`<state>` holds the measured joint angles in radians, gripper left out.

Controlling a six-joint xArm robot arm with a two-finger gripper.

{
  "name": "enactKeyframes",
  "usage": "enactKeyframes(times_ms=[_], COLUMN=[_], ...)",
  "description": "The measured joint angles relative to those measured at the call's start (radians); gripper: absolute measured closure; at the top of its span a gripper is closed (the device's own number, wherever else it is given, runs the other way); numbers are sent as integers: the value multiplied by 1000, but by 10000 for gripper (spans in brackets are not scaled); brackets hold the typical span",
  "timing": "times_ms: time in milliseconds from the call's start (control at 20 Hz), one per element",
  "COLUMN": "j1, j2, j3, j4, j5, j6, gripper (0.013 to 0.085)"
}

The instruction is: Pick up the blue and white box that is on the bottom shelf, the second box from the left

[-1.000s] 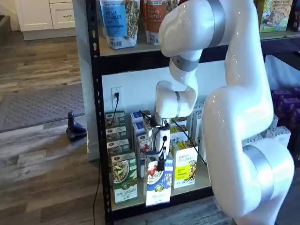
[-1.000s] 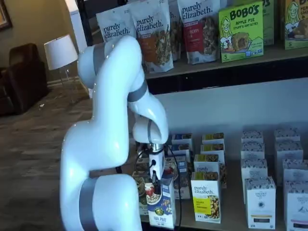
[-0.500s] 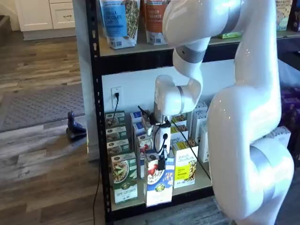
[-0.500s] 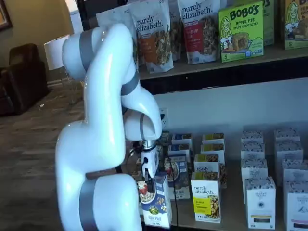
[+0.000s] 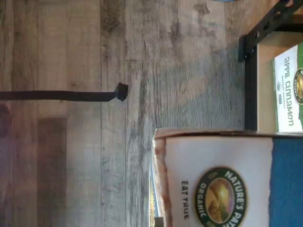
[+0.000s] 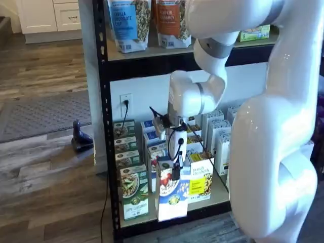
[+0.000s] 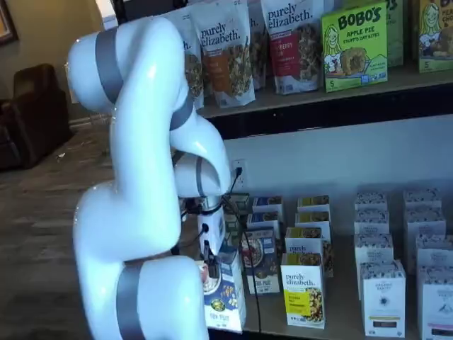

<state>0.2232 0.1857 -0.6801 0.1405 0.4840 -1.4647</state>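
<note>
The blue box [image 6: 173, 195] is held at its top by the claw [image 6: 175, 172], whose black fingers are clamped on it in both shelf views [image 7: 210, 256]. In a shelf view the box is seen tilted, its lower end past the front rail of the bottom shelf [image 6: 167, 216], so that it hangs off the front edge rather than standing in its row. In the other shelf view the box [image 7: 223, 289] is partly hidden behind the white arm [image 7: 148, 212]. In the wrist view the box's top [image 5: 222, 182] fills the near part of the picture, with wood floor [image 5: 94, 56] beneath it and a black upright [image 5: 250, 85] of the shelf beside it.

A green box [image 6: 133, 191] stands at the front left corner of the shelf, just beside the blue box; its "apple cinnamon" side [image 5: 289, 90] is seen in the wrist view. A yellow box [image 6: 201, 183] stands on the other side, at the front edge. More blue boxes [image 6: 152, 139] stand in the row behind. A black cable [image 6: 195, 139] runs along the claw's body.
</note>
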Motion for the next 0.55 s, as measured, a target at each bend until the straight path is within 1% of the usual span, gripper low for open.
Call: enactKeyframes(times_ms=[200,350,550], j1=[-13,-26,-41], j2=[-81,-138,-198], j3=[34,49,56], j4=[28,26,10], j5=[41,81,145], j6=[-33,-40,-36], gripper=[490,490,490])
